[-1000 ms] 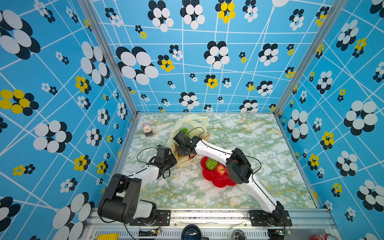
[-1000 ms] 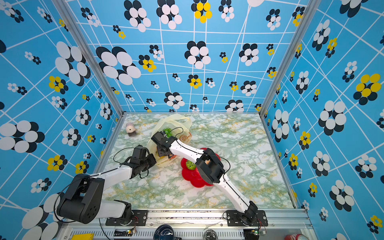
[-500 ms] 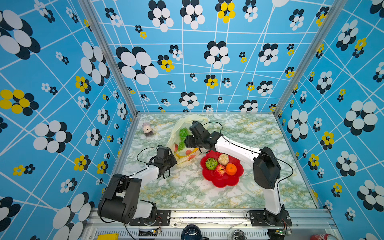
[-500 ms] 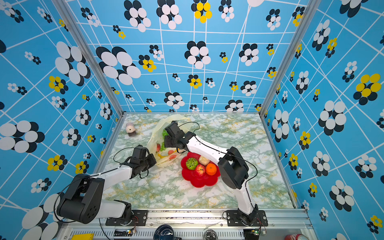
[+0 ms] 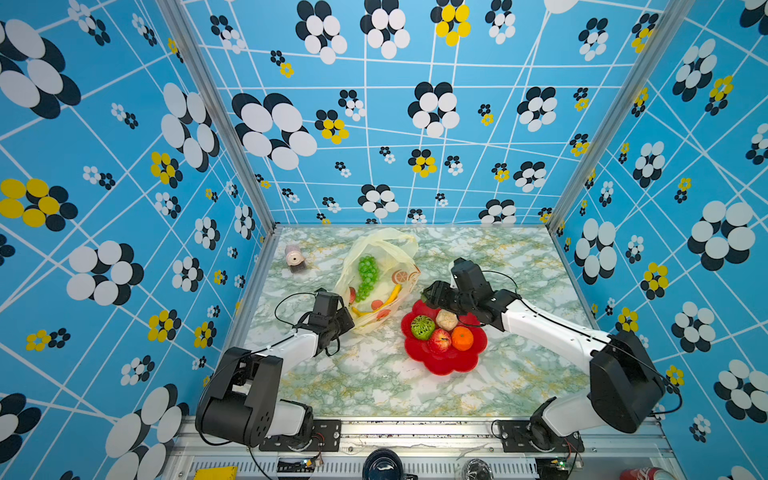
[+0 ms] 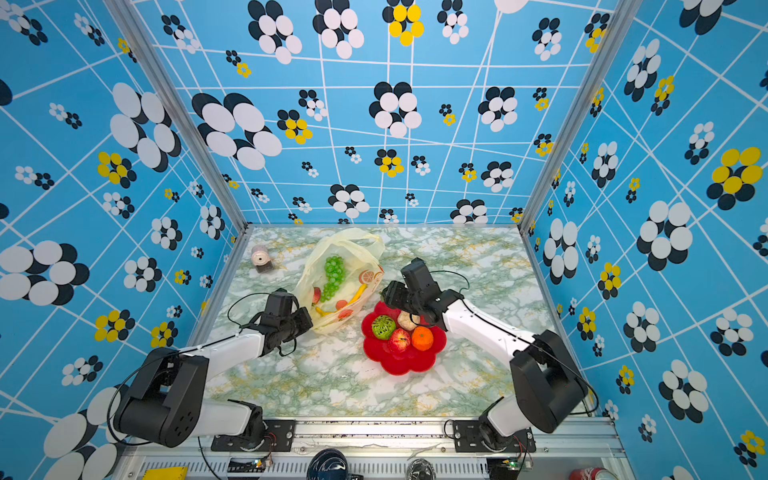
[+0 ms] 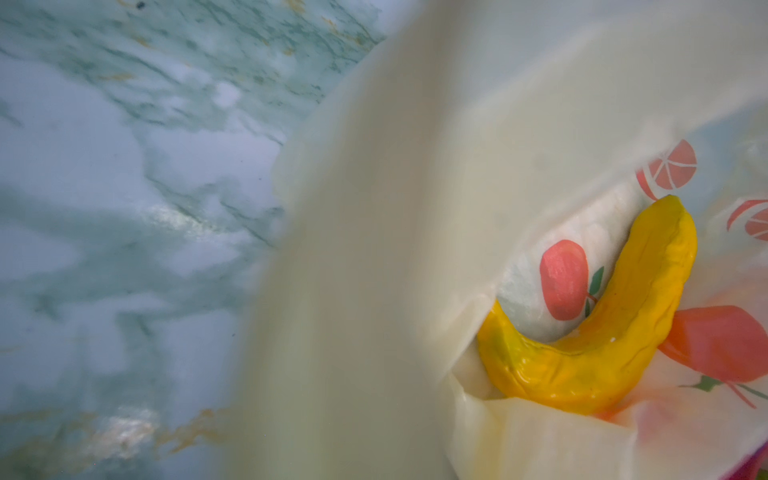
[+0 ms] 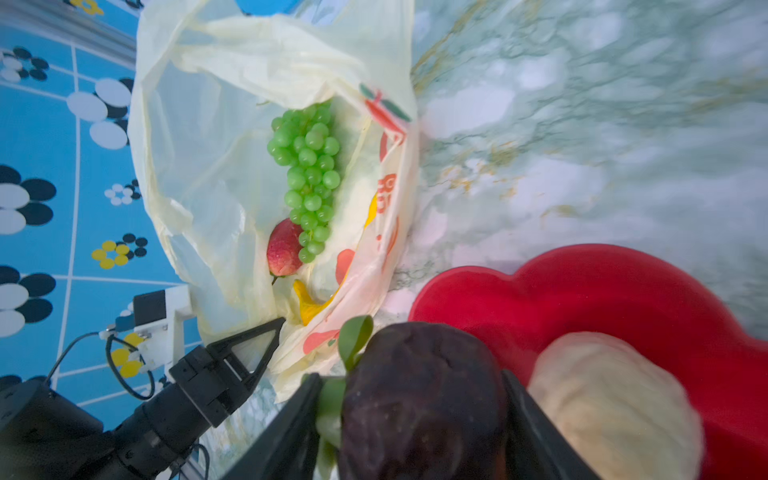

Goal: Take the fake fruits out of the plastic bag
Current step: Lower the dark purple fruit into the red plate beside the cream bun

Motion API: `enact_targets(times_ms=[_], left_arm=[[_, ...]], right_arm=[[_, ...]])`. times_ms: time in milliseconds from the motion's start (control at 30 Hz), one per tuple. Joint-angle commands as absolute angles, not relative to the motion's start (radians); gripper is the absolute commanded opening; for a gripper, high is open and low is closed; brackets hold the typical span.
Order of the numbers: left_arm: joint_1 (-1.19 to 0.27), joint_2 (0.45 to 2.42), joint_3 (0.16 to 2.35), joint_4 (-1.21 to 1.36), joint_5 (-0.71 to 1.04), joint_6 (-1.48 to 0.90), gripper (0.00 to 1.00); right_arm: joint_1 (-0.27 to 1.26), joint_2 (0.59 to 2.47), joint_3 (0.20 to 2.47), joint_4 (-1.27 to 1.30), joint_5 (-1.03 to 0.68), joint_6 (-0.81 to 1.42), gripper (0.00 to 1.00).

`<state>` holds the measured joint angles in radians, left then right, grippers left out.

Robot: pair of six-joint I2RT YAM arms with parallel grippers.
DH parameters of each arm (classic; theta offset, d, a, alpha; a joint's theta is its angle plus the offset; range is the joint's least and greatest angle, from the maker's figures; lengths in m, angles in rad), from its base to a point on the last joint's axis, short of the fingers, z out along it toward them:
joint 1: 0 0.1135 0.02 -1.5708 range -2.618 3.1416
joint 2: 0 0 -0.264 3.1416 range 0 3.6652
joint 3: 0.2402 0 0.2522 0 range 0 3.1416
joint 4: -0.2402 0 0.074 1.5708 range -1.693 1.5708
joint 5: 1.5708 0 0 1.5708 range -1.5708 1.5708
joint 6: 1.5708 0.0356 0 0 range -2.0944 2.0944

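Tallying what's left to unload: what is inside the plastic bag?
A green grape bunch, a strawberry and a yellow banana show inside the plastic bag; anything beneath them or its folds is hidden.

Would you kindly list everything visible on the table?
plastic bag: one, pale yellow, left of plate
grape bunch: one, green, in bag
banana: one, yellow, in bag
strawberry: one, red, in bag
plate: one, red, table centre
netted ball: one, green, on plate
apple: one, red, on plate
orange: one, orange, on plate
bulb: one, cream, on plate
dark piece: one, brown, held at plate's rim
small object: one, pink, back-left corner
left gripper: one, black, shut on bag
right gripper: one, black, gripping dark piece
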<state>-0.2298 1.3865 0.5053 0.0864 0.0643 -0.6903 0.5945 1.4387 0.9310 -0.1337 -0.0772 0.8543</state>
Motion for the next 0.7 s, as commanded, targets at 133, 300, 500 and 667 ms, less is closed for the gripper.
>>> enact_targets(times_ms=[133, 300, 500, 667], left_arm=[[-0.235, 1.396, 0.531, 0.062, 0.07, -0.652, 0.06], [-0.234, 1.386, 0.528, 0.052, 0.067, -0.652, 0.06], [-0.234, 1.367, 0.526, 0.036, 0.059, -0.651, 0.06], [-0.235, 1.355, 0.528, 0.023, 0.057, -0.652, 0.06]], right_arm=[[0.466, 1.251, 0.709, -0.055, -0.159, 0.951, 0.62], [0.397, 1.175, 0.626, -0.04, -0.182, 0.972, 0.62], [0.344, 1.151, 0.536, 0.031, -0.202, 1.02, 0.61], [0.343, 1.198, 0.49, 0.138, -0.215, 1.072, 0.61]])
